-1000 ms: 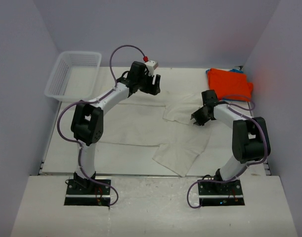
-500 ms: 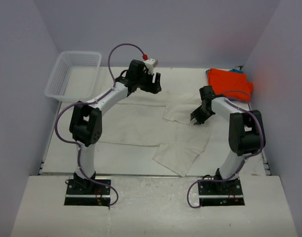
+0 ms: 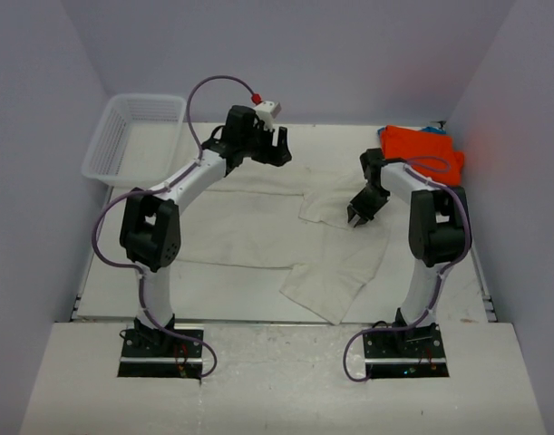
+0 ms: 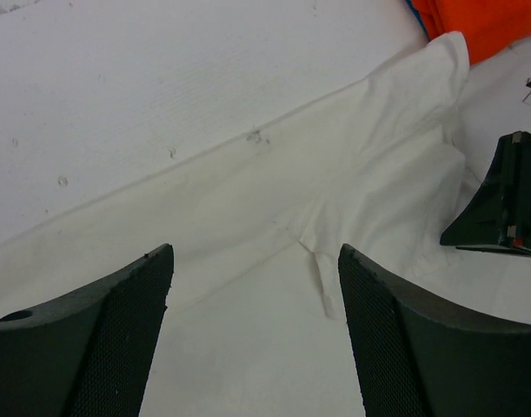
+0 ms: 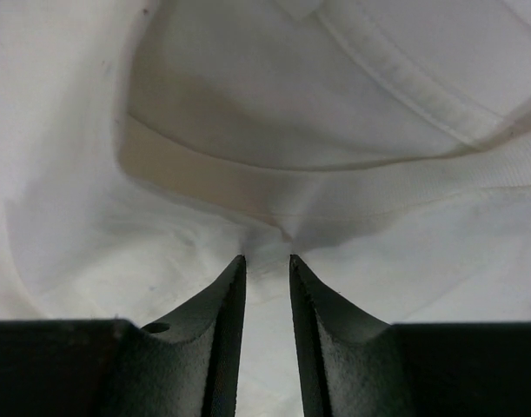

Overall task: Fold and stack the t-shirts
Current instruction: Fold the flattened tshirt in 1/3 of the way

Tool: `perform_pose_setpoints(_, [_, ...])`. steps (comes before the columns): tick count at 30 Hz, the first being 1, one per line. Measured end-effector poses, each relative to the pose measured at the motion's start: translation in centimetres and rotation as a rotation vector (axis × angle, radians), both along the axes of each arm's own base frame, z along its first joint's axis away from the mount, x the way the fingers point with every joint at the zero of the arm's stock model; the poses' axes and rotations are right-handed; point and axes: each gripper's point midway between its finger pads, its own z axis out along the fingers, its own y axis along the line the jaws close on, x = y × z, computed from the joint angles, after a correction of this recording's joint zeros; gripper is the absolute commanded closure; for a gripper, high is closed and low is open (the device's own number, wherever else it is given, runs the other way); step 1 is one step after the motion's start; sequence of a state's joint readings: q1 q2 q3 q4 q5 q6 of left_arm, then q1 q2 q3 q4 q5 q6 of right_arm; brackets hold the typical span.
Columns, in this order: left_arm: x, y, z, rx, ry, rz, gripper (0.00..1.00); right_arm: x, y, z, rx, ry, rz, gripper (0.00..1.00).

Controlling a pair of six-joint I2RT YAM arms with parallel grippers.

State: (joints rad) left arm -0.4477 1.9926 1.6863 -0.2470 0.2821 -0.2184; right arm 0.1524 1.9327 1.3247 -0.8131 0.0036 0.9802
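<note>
Top view, left gripper (image 3: 278,145): mine, held up over the far edge of the cream t-shirt (image 3: 245,231), with nothing in it.
Top view, right gripper (image 3: 358,216): mine, down on the bunched right part of the same shirt. It is the arm in contact with the cloth.
Top view, lie of the shirt: it is spread on the table (image 3: 122,272) with its long axis running left to right. One flap reaches toward the near edge, between my two bases.
Top view, other tees: the orange t-shirt (image 3: 422,152) lies folded in the far right corner, beyond my right gripper. The blue t-shirt (image 3: 435,129) shows only as a sliver behind it.
Top view, basket (image 3: 131,136): far left, well apart from the cloth.
Left wrist view, grip: my fingers (image 4: 100,339) stand wide apart and empty. The cream cloth is below and ahead, and a seam crosses from lower left to upper right.
Right wrist view, grip: my fingers (image 5: 321,330) are drawn to a narrow slit with cream cloth in it. Creases run to the tips, so I judge that I have it pinched.
Right wrist view, collar: a ribbed band arcs just beyond the tips.
Hard to tell: how many layers I hold.
</note>
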Motion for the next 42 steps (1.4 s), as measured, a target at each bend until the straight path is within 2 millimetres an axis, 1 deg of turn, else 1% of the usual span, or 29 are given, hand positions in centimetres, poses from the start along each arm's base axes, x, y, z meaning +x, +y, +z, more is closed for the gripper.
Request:
perform_pose_setpoints(1, [0.1,0.1,0.1,-0.004,-0.002,0.002,0.22,0.4,0.1,-0.1,0.001,0.008,0.011,0.72])
perform_pose_setpoints(3, [0.3,0.3,0.2,-0.012,0.000,0.006,0.22,0.6,0.3,-0.3,0.007,0.032,0.032,0.73])
perform_pose_setpoints(7, [0.2,0.7,-0.4,-0.018,0.009,0.003,0.22,0.5,0.5,-0.4,0.007,0.076,0.071,0.76])
perform_pose_setpoints(8, [0.1,0.7,-0.7,-0.017,0.016,0.002,0.22,0.4,0.5,-0.4,0.006,0.088,0.076,0.81])
perform_pose_setpoints(10, [-0.1,0.8,-1.1,-0.015,0.026,-0.001,0.22,0.3,0.6,-0.4,0.004,0.104,0.088,0.87])
perform_pose_setpoints(11, [-0.2,0.9,-1.2,-0.015,0.031,-0.003,0.21,0.3,0.6,-0.4,0.005,0.111,0.090,0.95])
perform_pose_setpoints(13, [-0.3,0.9,-1.3,-0.017,0.034,-0.006,0.21,0.1,0.6,-0.5,0.005,0.122,0.095,1.00])
perform_pose_setpoints(19, [-0.1,1.2,-0.7,-0.030,0.024,-0.008,0.21,-0.5,0.7,-0.7,0.008,0.135,0.093,1.00])
perform_pose_setpoints(22, [0.0,1.3,-0.6,-0.035,0.021,-0.009,0.21,-1.2,0.7,-0.6,0.006,0.131,0.086,1.00])
perform_pose_setpoints(25, [-0.2,1.4,-0.9,-0.036,0.026,-0.011,0.21,-2.5,0.8,-0.7,0.003,0.136,0.075,1.00])
perform_pose_setpoints(31, [-0.5,1.4,-1.2,-0.041,0.038,-0.014,0.20,-5.9,0.5,-0.8,0.000,0.169,0.047,1.00])
perform_pose_setpoints(34, [-0.6,1.3,-1.1,-0.047,0.042,-0.017,0.20,-6.8,0.1,-0.7,-0.018,0.172,0.047,1.00])
perform_pose_setpoints(37, [-0.7,1.2,-1.1,-0.051,0.046,-0.018,0.20,-6.5,-0.3,-0.4,-0.044,0.143,0.068,0.96])
perform_pose_setpoints(38, [-0.7,1.2,-1.1,-0.051,0.047,-0.019,0.20,-6.2,-0.5,-0.3,-0.057,0.124,0.082,0.89])
perform_pose_setpoints(39, [-0.7,1.2,-1.2,-0.052,0.048,-0.020,0.20,-5.9,-0.4,0.0,-0.062,0.103,0.095,0.86])
perform_pose_setpoints(40, [-0.7,1.1,-1.3,-0.052,0.050,-0.022,0.20,-5.5,-0.3,0.4,-0.066,0.076,0.116,0.84])
perform_pose_setpoints(41, [-0.7,1.1,-1.5,-0.051,0.053,-0.022,0.20,-4.9,-0.1,1.1,-0.072,0.042,0.142,0.79])
perform_pose_setpoints(42, [-0.6,1.1,-1.8,-0.049,0.059,-0.022,0.20,-4.3,0.2,1.8,-0.076,0.008,0.166,0.78])
